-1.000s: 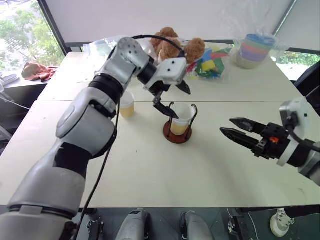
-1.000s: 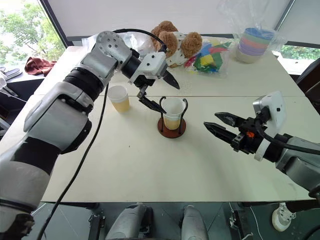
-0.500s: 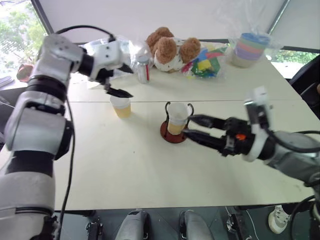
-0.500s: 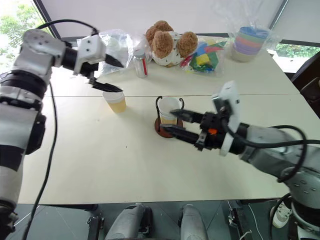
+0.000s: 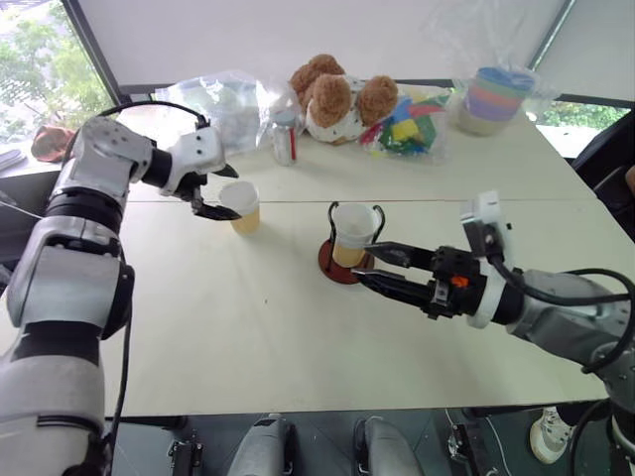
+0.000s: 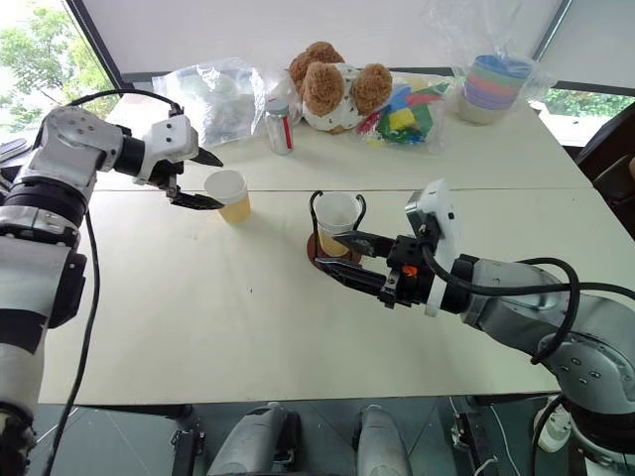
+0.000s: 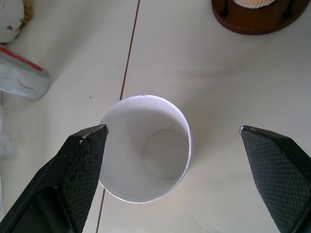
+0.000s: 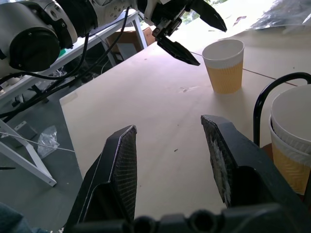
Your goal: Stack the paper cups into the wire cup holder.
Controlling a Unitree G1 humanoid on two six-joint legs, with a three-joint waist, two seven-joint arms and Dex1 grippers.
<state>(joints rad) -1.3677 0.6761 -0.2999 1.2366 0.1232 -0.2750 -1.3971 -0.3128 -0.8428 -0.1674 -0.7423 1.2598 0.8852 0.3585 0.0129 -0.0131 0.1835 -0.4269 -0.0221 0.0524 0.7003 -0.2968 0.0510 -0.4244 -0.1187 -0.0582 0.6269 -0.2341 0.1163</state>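
Head views: a white bench (image 5: 298, 337) is carrying the work. Near its centre the wire cup holder (image 5: 342, 266) is standing on its round reddish-brown base, with black wire loops rising on either side of nested paper cups (image 5: 353, 230); the right wrist view shows two cups, one seated inside the other. A single loose cup (image 5: 243, 206) is standing upright on the bench at about 10 o'clock from the holder, well apart from it.

The left claw (image 5: 220, 191) is hanging open just beside this loose cup; in the left wrist view its two black fingers (image 7: 80, 165) are standing wide on either side of the cup's open mouth without touching it. The right claw (image 6: 340, 256) is pointing roughly level toward the holder, its fingertips just in front of the base, its jaws parted and gripping nothing.

Along the far edge, from 11 to 1 o'clock, are lying a clear plastic bag (image 5: 223, 99), a soda can (image 5: 285, 144), a teddy bear (image 5: 337, 96), coloured toys (image 5: 407, 131) and a wrapped stack of pastel cups (image 5: 499, 97).
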